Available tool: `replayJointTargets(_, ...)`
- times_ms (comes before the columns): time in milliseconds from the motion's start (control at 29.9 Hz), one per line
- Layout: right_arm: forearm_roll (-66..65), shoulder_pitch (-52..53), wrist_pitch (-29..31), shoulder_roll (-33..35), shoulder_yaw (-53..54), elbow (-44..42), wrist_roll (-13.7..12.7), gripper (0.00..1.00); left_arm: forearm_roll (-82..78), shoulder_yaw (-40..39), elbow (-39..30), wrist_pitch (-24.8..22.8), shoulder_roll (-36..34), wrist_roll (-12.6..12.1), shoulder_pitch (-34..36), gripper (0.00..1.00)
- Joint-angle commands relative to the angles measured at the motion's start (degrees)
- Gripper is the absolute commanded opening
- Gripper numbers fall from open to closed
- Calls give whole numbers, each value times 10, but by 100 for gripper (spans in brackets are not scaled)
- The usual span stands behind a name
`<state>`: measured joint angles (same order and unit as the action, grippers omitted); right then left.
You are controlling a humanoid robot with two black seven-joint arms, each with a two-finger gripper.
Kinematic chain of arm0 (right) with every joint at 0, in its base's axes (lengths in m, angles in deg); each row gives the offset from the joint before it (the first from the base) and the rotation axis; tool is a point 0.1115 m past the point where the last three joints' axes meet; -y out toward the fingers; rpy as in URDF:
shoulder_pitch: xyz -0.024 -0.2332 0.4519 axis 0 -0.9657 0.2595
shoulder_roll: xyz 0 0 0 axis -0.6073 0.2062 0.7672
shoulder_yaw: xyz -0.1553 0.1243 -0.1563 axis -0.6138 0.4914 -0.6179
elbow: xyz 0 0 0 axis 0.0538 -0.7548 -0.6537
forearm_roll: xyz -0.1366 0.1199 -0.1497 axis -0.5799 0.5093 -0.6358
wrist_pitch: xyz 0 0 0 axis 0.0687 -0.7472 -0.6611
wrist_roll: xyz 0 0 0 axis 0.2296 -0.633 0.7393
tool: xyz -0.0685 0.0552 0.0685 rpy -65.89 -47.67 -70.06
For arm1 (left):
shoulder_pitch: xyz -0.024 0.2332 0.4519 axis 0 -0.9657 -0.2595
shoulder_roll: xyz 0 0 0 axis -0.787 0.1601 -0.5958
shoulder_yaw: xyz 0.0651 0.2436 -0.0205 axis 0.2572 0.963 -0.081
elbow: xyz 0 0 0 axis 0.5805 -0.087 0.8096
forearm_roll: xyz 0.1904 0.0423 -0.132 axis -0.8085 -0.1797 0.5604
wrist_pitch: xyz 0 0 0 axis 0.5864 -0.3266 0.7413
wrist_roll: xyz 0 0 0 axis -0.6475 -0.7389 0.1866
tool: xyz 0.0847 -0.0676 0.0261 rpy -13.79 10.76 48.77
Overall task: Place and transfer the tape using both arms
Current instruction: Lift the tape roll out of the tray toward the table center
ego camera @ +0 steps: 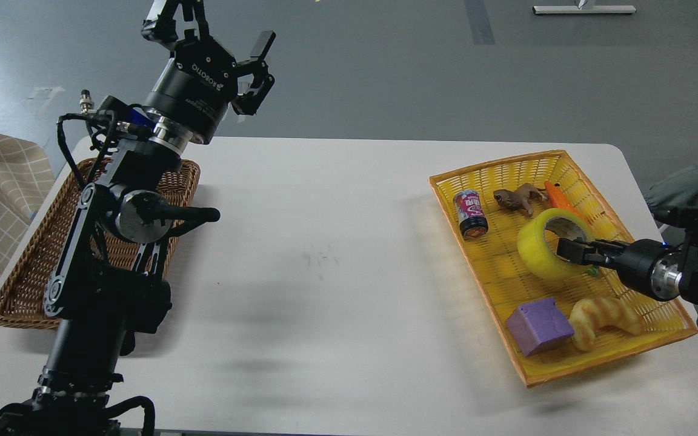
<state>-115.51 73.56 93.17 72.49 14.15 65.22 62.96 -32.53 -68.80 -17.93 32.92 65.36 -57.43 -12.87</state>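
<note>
My right gripper (567, 249) clamped on tape (546, 251) wall, roll tilted in yellow basket (603, 363), 3 o'clock on tabletop (325, 254). My left gripper (237, 45) raised at 11 o'clock, fingers spread, holding nothing.

Left arm (113, 242) raised steeply above the table's (325, 242) left side, left gripper (228, 42) fingers spread apart. Right arm (682, 266) low over the table's right end, right gripper (570, 250) fingers close together; closure indeterminate.
</note>
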Motion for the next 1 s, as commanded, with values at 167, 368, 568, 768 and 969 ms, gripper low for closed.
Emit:
replayJointTargets(167, 29, 76, 26, -2, 5, 52, -13, 2, 0, 1, 0, 0, 0, 0, 1, 98)
replayJointTargets(368, 62, 151, 26, -17, -48, 49, -15, 2, 0, 0, -1, 1, 0, 0, 0, 98)
replayJointTargets(568, 80, 204, 26, -30, -117, 52, -15, 2, 0, -1, -3, 1, 0, 0, 0, 98)
replayJointTargets(768, 84, 212, 26, -53, -125, 63, -15, 1, 0, -1, -3, 3, 0, -1, 0, 98)
replayJointTargets(969, 88, 211, 26, -92, -127, 62, -16, 1, 0, 1, -3, 9, 0, -1, 2, 98)
